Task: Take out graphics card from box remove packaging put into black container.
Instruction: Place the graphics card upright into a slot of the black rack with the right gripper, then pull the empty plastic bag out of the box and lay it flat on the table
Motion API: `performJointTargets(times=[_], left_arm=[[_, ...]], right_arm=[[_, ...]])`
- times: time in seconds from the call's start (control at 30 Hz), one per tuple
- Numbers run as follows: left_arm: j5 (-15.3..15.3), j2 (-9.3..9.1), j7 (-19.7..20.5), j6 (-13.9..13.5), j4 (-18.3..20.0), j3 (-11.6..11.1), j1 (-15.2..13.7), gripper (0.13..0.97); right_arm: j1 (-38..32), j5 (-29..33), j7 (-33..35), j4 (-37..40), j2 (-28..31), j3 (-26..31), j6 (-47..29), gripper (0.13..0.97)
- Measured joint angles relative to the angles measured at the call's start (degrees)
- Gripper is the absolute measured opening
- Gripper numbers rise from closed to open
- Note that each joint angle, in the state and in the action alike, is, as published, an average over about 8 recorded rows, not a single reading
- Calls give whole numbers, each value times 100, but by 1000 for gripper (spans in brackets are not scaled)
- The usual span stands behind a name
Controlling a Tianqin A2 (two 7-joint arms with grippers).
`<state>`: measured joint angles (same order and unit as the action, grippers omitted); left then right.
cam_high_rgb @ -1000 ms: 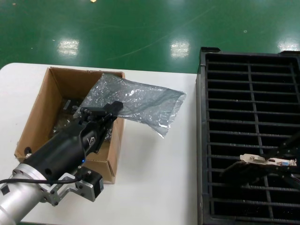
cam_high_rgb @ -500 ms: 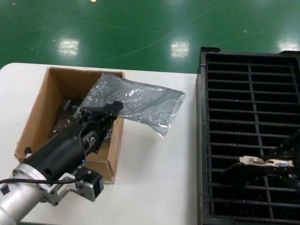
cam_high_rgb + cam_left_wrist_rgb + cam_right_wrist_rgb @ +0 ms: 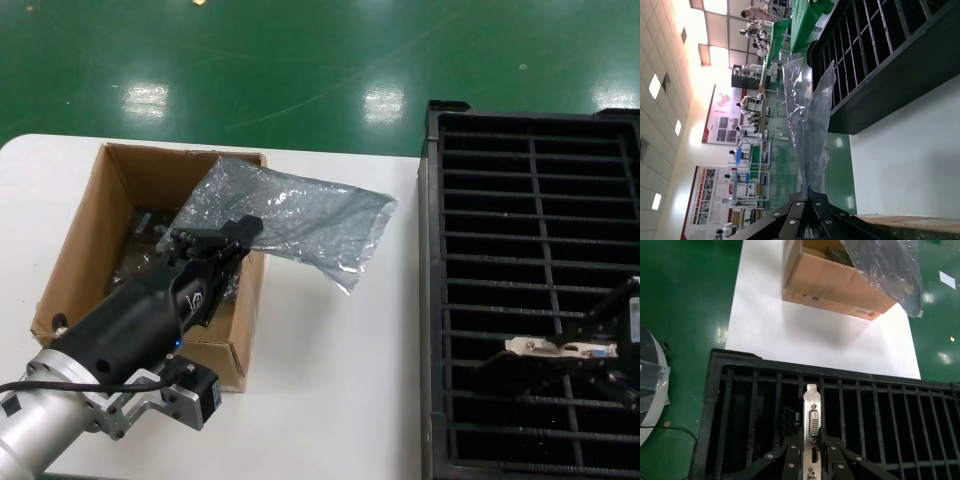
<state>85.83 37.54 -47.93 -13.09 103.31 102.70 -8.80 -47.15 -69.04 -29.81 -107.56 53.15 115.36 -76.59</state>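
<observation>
While the left gripper (image 3: 243,232) sits over the box (image 3: 85,245) pinching the empty packaging (image 3: 290,220) out past the box's far corner, the right gripper (image 3: 812,447) is clamped on the graphics card (image 3: 813,420), holding it bracket-up over the black container (image 3: 432,300) slots, well away from the box.

Box (image 3: 150,250) contents behind left arm
</observation>
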Motion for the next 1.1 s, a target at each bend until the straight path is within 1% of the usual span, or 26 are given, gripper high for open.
performJointTargets(times=[0.23,0.53,0.73,0.8,0.93,1.1], left_arm=[[0,0,0,0,0,0,0,140],[0,0,0,0,0,0,0,140],[0,0,0,0,0,0,0,140],[0,0,0,0,0,0,0,140],[0,0,0,0,0,0,0,140],[0,0,0,0,0,0,0,140]], right_arm=[[-2,-54,115,117,-119,70,-29,186],[-22,-69,273,256,-215,134,-39,243],[11,-215,305,224,-126,8,-4,333],[96,-362,295,181,-26,-131,59,363],[524,-876,250,116,239,-677,391,363],[1492,-1893,180,347,442,-1806,1187,478]])
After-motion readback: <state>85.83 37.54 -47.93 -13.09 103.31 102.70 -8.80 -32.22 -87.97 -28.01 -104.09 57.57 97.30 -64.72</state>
